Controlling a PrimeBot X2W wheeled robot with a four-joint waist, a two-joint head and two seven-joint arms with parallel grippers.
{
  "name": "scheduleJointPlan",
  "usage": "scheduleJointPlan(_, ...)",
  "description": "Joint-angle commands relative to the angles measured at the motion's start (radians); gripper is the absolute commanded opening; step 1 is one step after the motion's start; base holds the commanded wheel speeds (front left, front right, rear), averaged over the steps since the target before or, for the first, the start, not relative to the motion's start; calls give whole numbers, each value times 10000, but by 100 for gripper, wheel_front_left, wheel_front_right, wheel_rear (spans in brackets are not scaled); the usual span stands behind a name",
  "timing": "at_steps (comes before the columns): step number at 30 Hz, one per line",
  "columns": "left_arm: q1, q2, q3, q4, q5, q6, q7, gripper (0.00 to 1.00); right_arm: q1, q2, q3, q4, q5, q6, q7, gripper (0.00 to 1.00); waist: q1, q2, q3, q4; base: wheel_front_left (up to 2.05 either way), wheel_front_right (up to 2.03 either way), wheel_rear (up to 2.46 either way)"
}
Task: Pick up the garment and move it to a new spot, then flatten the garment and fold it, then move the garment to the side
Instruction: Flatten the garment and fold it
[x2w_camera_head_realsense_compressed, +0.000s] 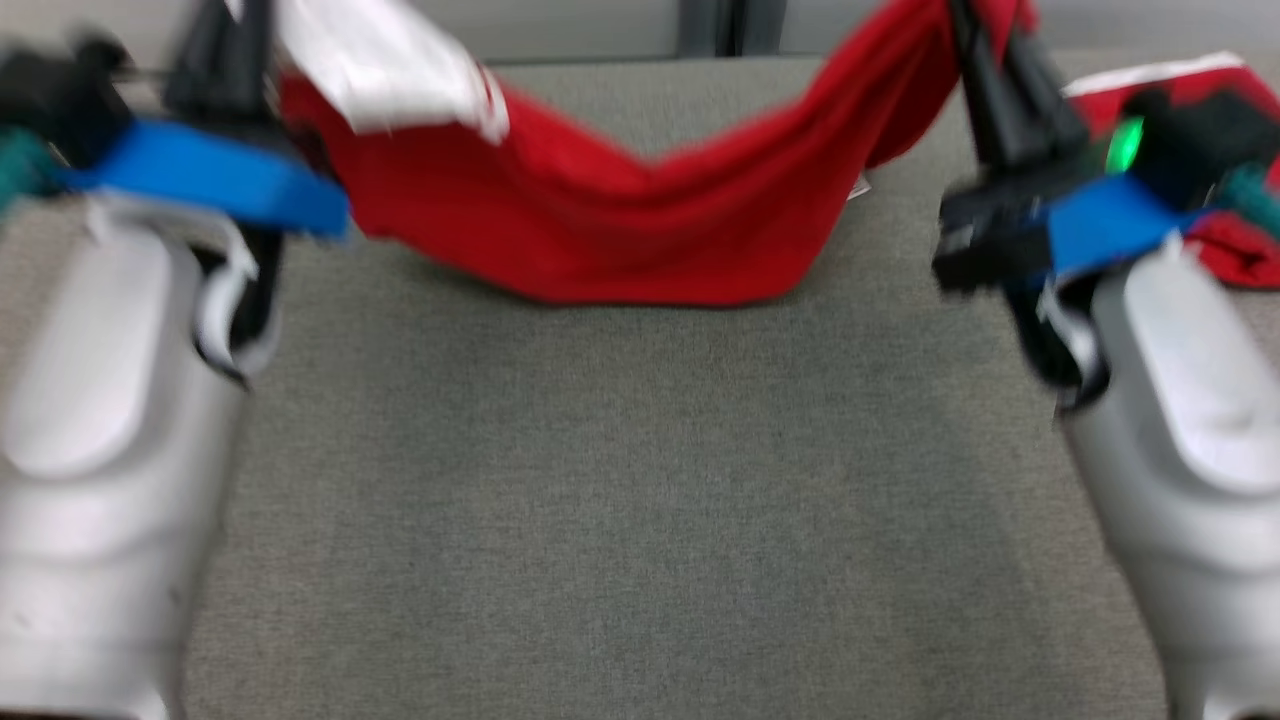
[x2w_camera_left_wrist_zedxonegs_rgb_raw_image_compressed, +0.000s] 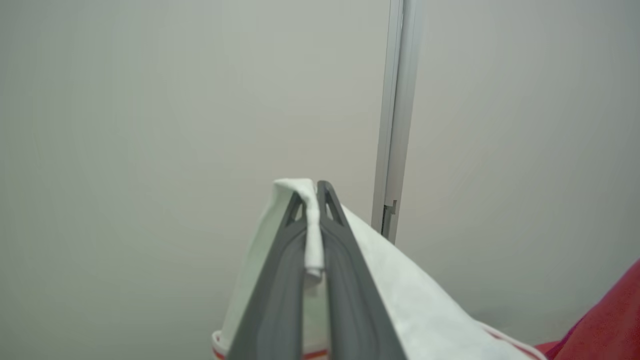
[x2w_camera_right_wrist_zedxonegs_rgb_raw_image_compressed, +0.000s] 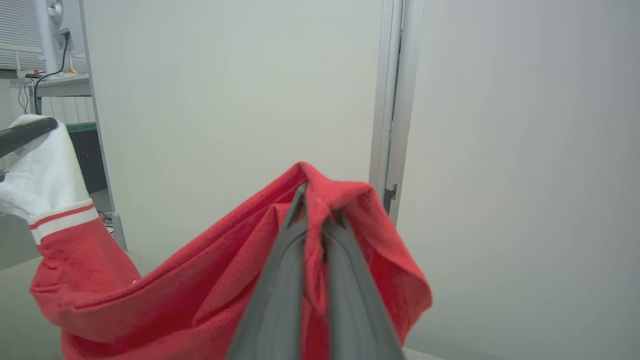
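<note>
A red garment (x2w_camera_head_realsense_compressed: 610, 225) with a white part hangs slack in the air between my two grippers, above the far half of the grey table (x2w_camera_head_realsense_compressed: 640, 500). My left gripper (x2w_camera_left_wrist_zedxonegs_rgb_raw_image_compressed: 312, 192) is shut on the garment's white part (x2w_camera_left_wrist_zedxonegs_rgb_raw_image_compressed: 415, 300), which is pinched between the dark fingers. My right gripper (x2w_camera_right_wrist_zedxonegs_rgb_raw_image_compressed: 315, 200) is shut on a fold of the red cloth (x2w_camera_right_wrist_zedxonegs_rgb_raw_image_compressed: 200, 290). In the head view the left gripper (x2w_camera_head_realsense_compressed: 225, 40) is at the upper left and the right gripper (x2w_camera_head_realsense_compressed: 975, 60) at the upper right. The other arm's finger (x2w_camera_right_wrist_zedxonegs_rgb_raw_image_compressed: 25, 132) holds the white part in the right wrist view.
More red and white cloth (x2w_camera_head_realsense_compressed: 1220, 170) lies at the table's right edge behind my right forearm. A pale partition wall (x2w_camera_right_wrist_zedxonegs_rgb_raw_image_compressed: 240, 90) with a metal post (x2w_camera_right_wrist_zedxonegs_rgb_raw_image_compressed: 392, 100) stands just beyond the table. My two silver forearms (x2w_camera_head_realsense_compressed: 110, 450) flank the near table.
</note>
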Motion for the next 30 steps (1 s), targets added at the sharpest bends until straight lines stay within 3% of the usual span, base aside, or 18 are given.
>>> scheduleJointPlan(1, -1165, 289, -127, 240, -112, -8, 82, 0, -1229, -126, 114, 264, 24, 5, 101, 0, -2, 0, 928, -114, 0, 0, 0)
scheduleJointPlan(7, -4930, 690, -650, 1309, -499, -8, 208, 0, -4976, -354, 175, 1778, 238, 5, 602, 0, -2, 0, 2170, -47, 0, 0, 0)
scheduleJointPlan(15, -8870, 803, -1401, 2960, -724, -9, 87, 0, -8831, -462, -199, 4157, 768, 5, 660, 0, -2, 0, 2717, 7, 0, 0, 0)
scheduleJointPlan(23, -10654, 796, -1835, 3800, -980, -9, -62, 0, -10404, -505, 487, 5559, 1072, 5, 201, 0, -2, 0, 2731, -43, 0, 0, 0)
scheduleJointPlan(30, -9870, 784, -2122, 3741, -1412, -9, -80, 0, -9704, -544, 1372, 6130, 1528, 5, -57, 0, -2, 0, 2808, 90, 0, 0, 0)
